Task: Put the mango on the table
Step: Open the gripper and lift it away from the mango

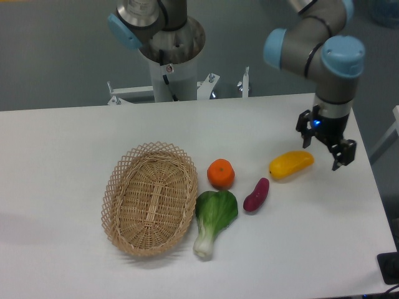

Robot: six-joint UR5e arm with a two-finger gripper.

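Note:
The mango (290, 164) is a smooth yellow-orange oval lying on the white table (68, 137) at the right, just right of the purple vegetable. My gripper (324, 149) hangs just right of the mango's right end and slightly above it. Its two fingers are spread apart and hold nothing. The mango rests free on the tabletop, apart from the fingers.
A purple vegetable (256, 195), a round orange fruit (221, 173) and a green leafy vegetable (214, 218) lie near the middle. An oval wicker basket (150, 198) sits to their left. The arm's base (169, 56) stands at the table's back edge.

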